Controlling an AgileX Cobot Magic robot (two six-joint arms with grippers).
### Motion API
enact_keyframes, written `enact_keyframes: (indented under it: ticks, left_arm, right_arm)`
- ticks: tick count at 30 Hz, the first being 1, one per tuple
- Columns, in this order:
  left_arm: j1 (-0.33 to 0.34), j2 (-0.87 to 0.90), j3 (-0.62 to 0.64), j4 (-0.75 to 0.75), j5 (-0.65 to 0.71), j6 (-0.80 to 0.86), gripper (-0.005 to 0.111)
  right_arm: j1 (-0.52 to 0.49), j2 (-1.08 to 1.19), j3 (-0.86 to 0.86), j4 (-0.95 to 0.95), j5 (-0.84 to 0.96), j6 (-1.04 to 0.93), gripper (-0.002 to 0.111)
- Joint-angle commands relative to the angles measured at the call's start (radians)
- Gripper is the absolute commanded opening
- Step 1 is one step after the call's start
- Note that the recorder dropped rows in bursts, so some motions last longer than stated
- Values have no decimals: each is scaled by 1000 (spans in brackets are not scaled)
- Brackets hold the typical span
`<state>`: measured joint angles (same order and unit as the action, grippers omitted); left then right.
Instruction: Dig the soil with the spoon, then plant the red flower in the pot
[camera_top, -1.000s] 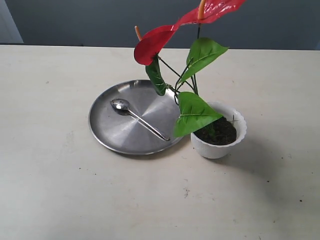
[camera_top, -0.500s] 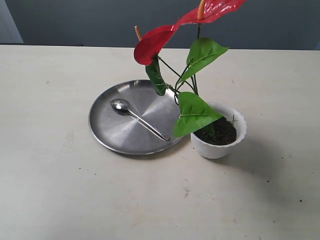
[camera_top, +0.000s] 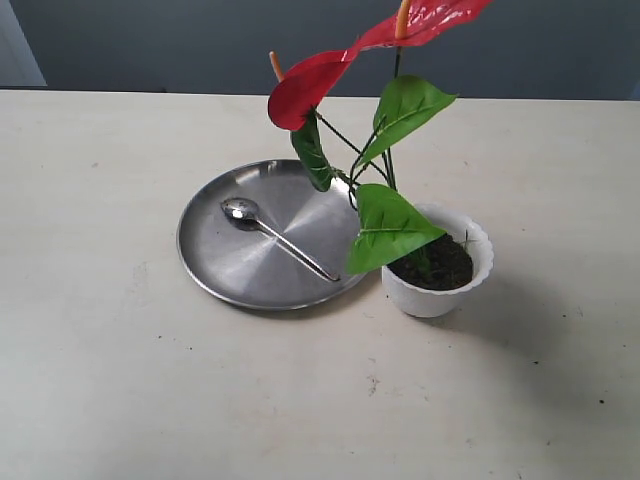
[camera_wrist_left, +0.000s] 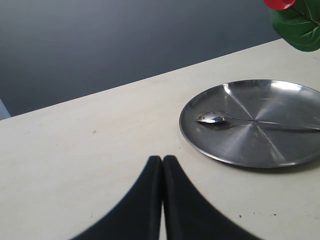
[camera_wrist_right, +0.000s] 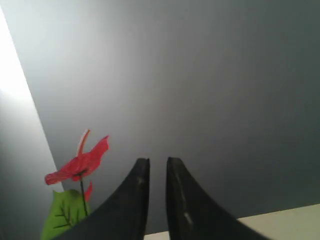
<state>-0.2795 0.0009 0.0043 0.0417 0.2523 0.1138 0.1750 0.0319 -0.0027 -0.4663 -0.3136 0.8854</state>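
Observation:
The red flower (camera_top: 305, 88) stands upright with its stems in the soil (camera_top: 445, 266) of the white scalloped pot (camera_top: 478, 243). The spoon (camera_top: 270, 233) lies on the round steel plate (camera_top: 225, 270), left of the pot. Neither gripper shows in the exterior view. In the left wrist view my left gripper (camera_wrist_left: 162, 159) is shut and empty, raised well over bare table, short of the plate (camera_wrist_left: 250, 147) and spoon (camera_wrist_left: 215, 118). In the right wrist view my right gripper (camera_wrist_right: 158, 161) is raised, its jaws a narrow gap apart with nothing between; the flower (camera_wrist_right: 77, 164) stands off to one side.
The cream table (camera_top: 120, 380) runs to a dark grey wall (camera_top: 150, 40) at the back. A green leaf (camera_wrist_left: 300, 22) of the flower overhangs the plate's far side.

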Motion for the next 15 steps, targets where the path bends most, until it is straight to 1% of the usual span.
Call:
enact_keyframes:
  ticks: [1, 3, 7, 8, 10, 12, 15]
  left_arm:
    - [-4, -1, -4, -2, -12, -1, 0]
    - [-4, -1, -4, -2, -12, -1, 0]
    - [-4, -1, -4, -2, -12, -1, 0]
    - [-4, -1, -4, -2, -12, -1, 0]
    - [-4, -1, -4, -2, -12, -1, 0]
    - [-4, -1, -4, -2, -12, -1, 0]
    - [-4, -1, -4, -2, -12, -1, 0]
  right_arm:
    - [4, -6, 3, 177, 164, -184, 14]
    - [4, -6, 3, 291, 236, -260, 14]
    - [5, -21, 3, 348, 383, -266, 14]
    - [7, -32, 3, 424, 488, -331, 14]
    - [7, -32, 3, 524, 580, -468, 14]
    - [7, -32, 3, 553, 637, -539, 14]
    - [7, -32, 3, 567, 633, -594, 14]
